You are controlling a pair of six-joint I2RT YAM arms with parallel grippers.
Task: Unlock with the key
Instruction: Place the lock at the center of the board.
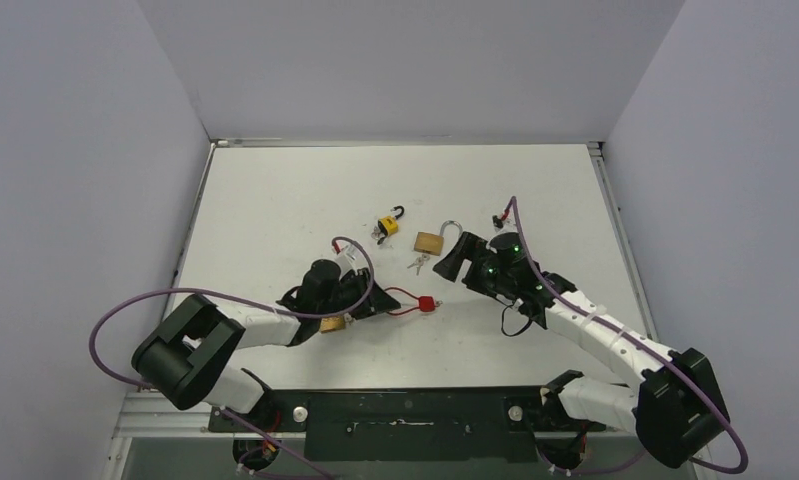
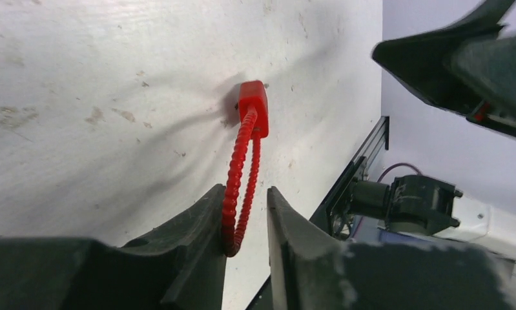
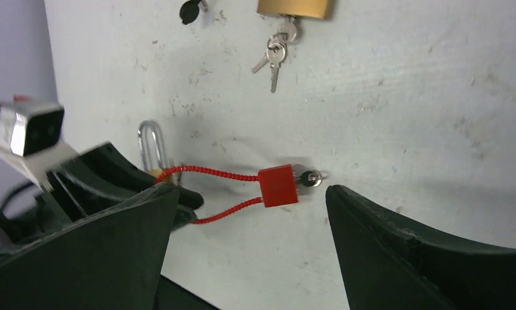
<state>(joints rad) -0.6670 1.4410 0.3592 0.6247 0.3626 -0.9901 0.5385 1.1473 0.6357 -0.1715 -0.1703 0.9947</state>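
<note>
A red cable lock lies on the white table, its square body (image 1: 427, 303) (image 3: 278, 185) (image 2: 253, 103) pointing right. A small silver key (image 3: 310, 178) sticks out of the body's far end. The cable loop (image 2: 237, 194) runs between the fingers of my left gripper (image 2: 243, 188) (image 1: 370, 300). Its jaws stand narrowly apart; the loop rests against one finger, with a thin gap to the other. My right gripper (image 3: 252, 190) (image 1: 453, 262) hovers wide open above the lock body and key, touching neither.
A brass padlock (image 1: 430, 242) with a raised silver shackle lies just beyond my right gripper, a bunch of keys (image 1: 416, 263) (image 3: 274, 55) beside it. Farther back is a yellow padlock (image 1: 387, 224). Another small brass padlock (image 1: 332, 323) (image 3: 150, 145) lies by my left gripper.
</note>
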